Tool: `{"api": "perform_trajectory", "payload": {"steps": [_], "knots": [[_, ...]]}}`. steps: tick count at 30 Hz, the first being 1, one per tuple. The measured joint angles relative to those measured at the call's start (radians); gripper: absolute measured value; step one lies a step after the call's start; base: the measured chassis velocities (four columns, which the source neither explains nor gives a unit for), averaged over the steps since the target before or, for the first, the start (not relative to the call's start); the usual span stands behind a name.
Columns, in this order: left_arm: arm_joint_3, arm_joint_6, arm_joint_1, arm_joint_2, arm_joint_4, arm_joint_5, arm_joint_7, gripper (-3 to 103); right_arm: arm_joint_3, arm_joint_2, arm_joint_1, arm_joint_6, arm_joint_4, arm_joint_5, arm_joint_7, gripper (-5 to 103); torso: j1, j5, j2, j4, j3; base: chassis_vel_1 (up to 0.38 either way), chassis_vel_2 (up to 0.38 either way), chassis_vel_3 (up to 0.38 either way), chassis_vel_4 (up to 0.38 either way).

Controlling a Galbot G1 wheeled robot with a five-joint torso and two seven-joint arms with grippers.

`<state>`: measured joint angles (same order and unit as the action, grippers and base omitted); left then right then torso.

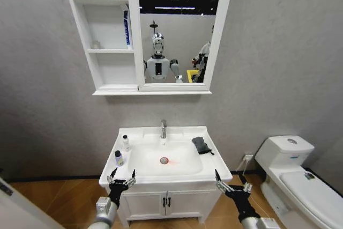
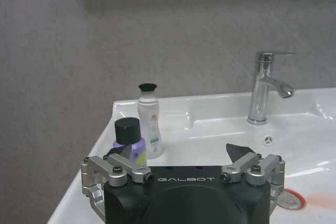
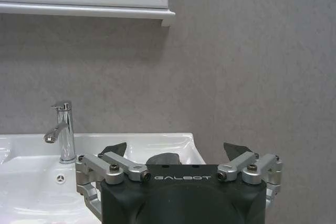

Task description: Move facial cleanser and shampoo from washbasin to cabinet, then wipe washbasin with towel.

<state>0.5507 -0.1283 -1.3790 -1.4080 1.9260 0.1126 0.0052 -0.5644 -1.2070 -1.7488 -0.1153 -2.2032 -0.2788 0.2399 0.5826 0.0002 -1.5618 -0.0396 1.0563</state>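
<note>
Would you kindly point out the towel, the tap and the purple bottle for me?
towel [image 1: 201,145], head view, middle of the cloth.
tap [image 2: 259,88], left wrist view, upright chrome body.
purple bottle [image 2: 128,130], left wrist view, black cap.

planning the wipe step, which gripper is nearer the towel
Right. The right gripper hangs at the washbasin's front right corner, below the towel; the left gripper is at the front left corner, across the bowl.

"GALBOT" is printed in pale letters on the black body of the left gripper, and likewise on the right gripper. The small print on the white bottle cannot be read.
</note>
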Motion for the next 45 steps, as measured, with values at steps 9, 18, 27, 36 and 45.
{"api": "perform_trajectory", "payload": {"steps": [9,18,27,36,45], "knots": [[0.015,-0.008,0.167,0.043,-0.163,0.059,-0.029,99,0.000,-0.002,-0.020,-0.029,0.016,0.029,-0.008,100,-0.002,-0.0003,-0.001,0.0001,0.000,0.027,-0.021,-0.045,0.004],[0.007,-0.014,0.226,0.049,-0.249,0.073,-0.035,99,-0.012,-0.005,-0.021,-0.050,0.033,0.016,-0.011,100,-0.001,-0.0002,0.000,0.0003,0.000,0.000,0.000,0.000,0.000],[0.012,-0.012,0.289,0.052,-0.336,0.080,-0.024,84,-0.029,0.005,-0.030,-0.060,0.040,-0.008,-0.013,100,-0.001,-0.0003,0.000,0.0001,0.000,0.000,0.000,0.000,0.000],[0.014,-0.013,0.268,0.059,-0.315,0.087,-0.016,57,-0.030,0.006,-0.025,-0.060,0.040,-0.012,-0.011,100,-0.001,-0.0002,0.000,0.0001,0.000,0.000,0.000,0.000,0.000],[0.025,-0.019,0.197,0.136,-0.190,0.119,-0.027,43,-0.028,-0.002,-0.024,-0.069,0.039,-0.017,-0.011,100,-0.001,-0.0006,0.000,0.0003,0.000,0.000,0.000,0.000,0.000]]}}
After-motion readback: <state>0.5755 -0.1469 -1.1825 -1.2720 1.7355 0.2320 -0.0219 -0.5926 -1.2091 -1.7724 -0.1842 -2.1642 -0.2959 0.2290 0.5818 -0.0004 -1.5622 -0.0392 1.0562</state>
